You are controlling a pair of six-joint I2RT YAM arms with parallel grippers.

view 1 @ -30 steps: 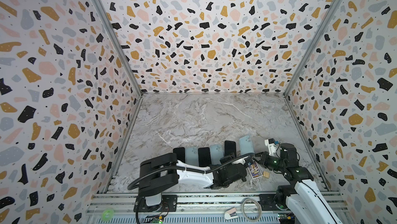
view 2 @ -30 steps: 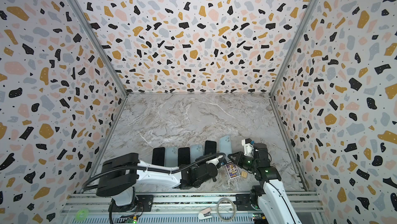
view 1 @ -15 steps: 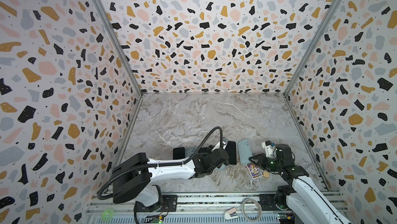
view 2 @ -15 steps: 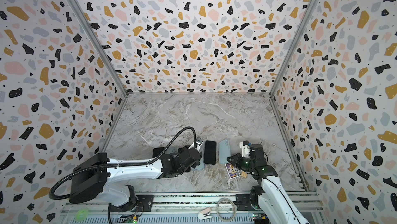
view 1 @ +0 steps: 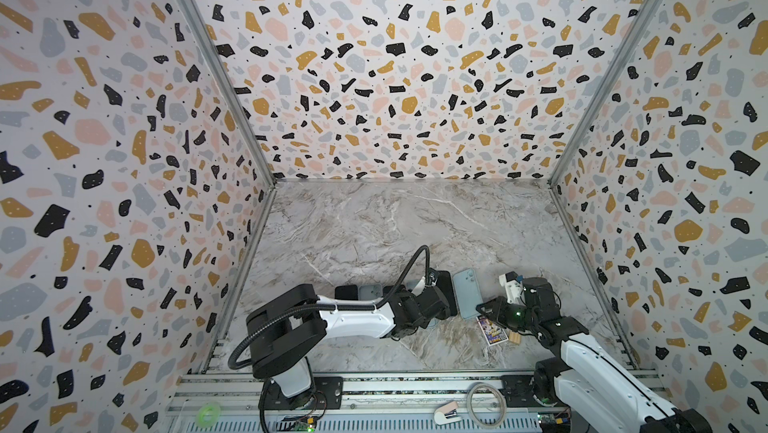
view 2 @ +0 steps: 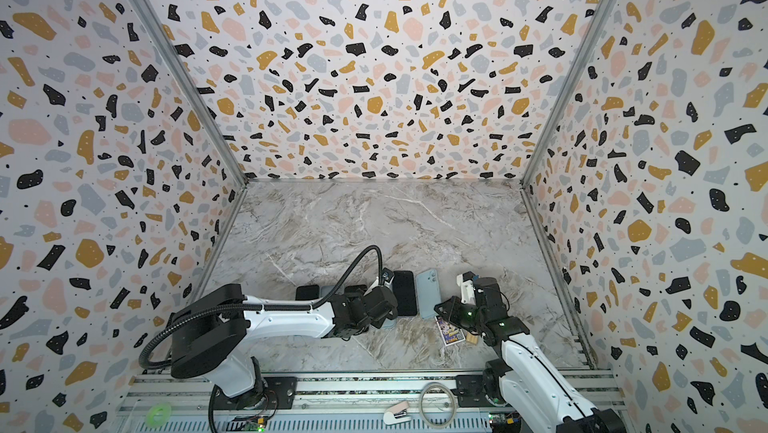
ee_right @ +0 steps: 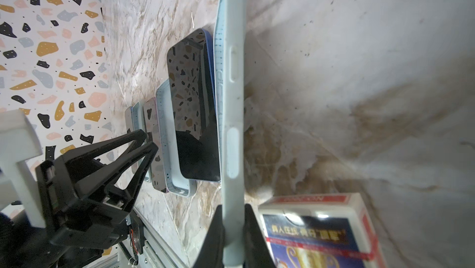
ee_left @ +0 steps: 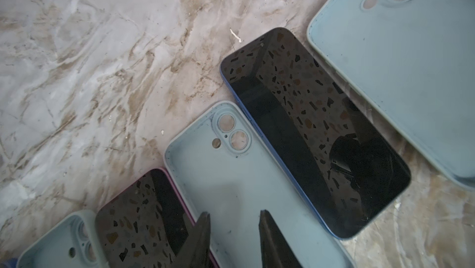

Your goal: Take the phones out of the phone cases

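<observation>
The big case (view 1: 466, 291), pale blue, is held up over the marble tabletop (view 1: 374, 223) by the right pincer, tilted with its inside toward the left arm. Through its camera cut-outs the tabletop shows in the left wrist view (ee_left: 411, 74), so nothing sits in it. The right pincer (ee_right: 234, 228) is clenched on the rim at the end of the big case nearest the robot, one finger on each side of the wall. In both top views that pincer (view 1: 482, 309) (view 2: 438, 308) meets the same end of the big case (view 2: 428, 294). That end is raised off the tabletop.

The blue phone (ee_left: 308, 130), out of its case, lies screen-up just beside the big case on the left arm's side, their long edges parallel and nearly touching (ee_right: 192, 99). A top view shows it dark against the big case (view 2: 404, 291).

One step farther from the big case lies a small case (ee_left: 236, 189), also pale blue and empty. Past it come a pink phone (ee_left: 144, 215), screen-up, and another pale case (ee_left: 59, 241).

The left pincer (ee_left: 233, 214) hovers over the small case, two places from the big case. Its fingers stand apart and grasp nothing; the right wrist view shows it (ee_right: 149, 142) clear of the row.

A card box (view 1: 491, 330) lies just beside the gripped end of the big case, on the right arm's side (ee_right: 316, 233).
</observation>
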